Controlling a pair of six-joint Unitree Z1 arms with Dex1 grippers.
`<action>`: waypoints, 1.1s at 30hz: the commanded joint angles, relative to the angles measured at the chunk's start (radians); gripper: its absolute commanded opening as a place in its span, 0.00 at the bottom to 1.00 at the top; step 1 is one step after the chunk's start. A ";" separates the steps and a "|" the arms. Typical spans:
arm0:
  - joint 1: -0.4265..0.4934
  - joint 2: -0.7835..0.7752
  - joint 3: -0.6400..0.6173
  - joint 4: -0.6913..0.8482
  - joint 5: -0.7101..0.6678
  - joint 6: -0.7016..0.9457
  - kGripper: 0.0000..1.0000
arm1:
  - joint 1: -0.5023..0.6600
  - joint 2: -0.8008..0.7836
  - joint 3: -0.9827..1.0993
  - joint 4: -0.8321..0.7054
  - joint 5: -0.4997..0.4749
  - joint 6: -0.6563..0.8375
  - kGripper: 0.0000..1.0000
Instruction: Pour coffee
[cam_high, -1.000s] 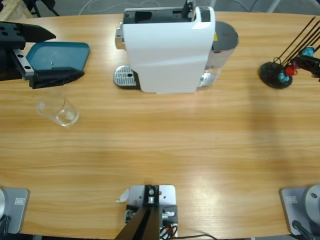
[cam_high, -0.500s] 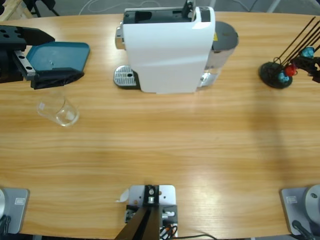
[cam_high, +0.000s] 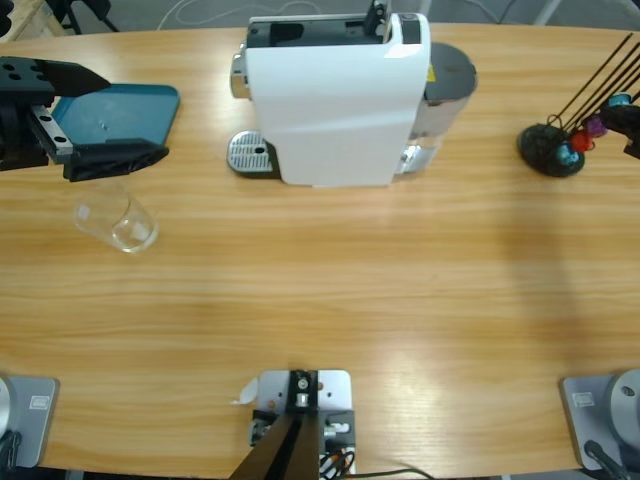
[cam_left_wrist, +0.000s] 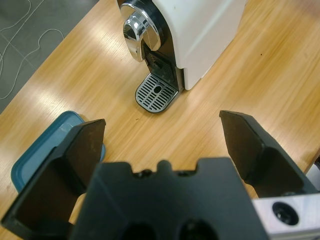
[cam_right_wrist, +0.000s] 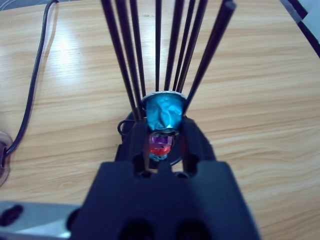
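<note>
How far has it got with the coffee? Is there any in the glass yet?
Barely begun. Nothing looks done: the glass sits empty on the table, away from the white machine and its drip grate, and no coffee shows. In hand: the right pincer is at the capsule rack, a blue capsule between its fingers; the left pincer hangs open by the teal tray. Left: loading, brewing, pouring.

A robot test room, set up like a small coffee corner.
A long wooden counter (cam_high: 320, 290) holds a white coffee machine (cam_high: 335, 100); loose cables (cam_left_wrist: 20, 55) lie on the grey floor (cam_left_wrist: 30, 20).
</note>
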 joint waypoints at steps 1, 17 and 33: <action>0.004 -0.018 0.051 -0.011 0.010 -0.019 1.00 | -0.011 0.016 0.034 -0.016 0.024 -0.016 0.00; -0.005 -0.051 0.091 -0.014 0.007 -0.033 1.00 | -0.011 -0.167 -0.146 0.246 -0.024 -0.031 0.00; 0.026 -0.150 0.149 0.009 0.010 -0.029 1.00 | 0.507 -0.412 -0.412 0.713 0.056 -0.210 0.00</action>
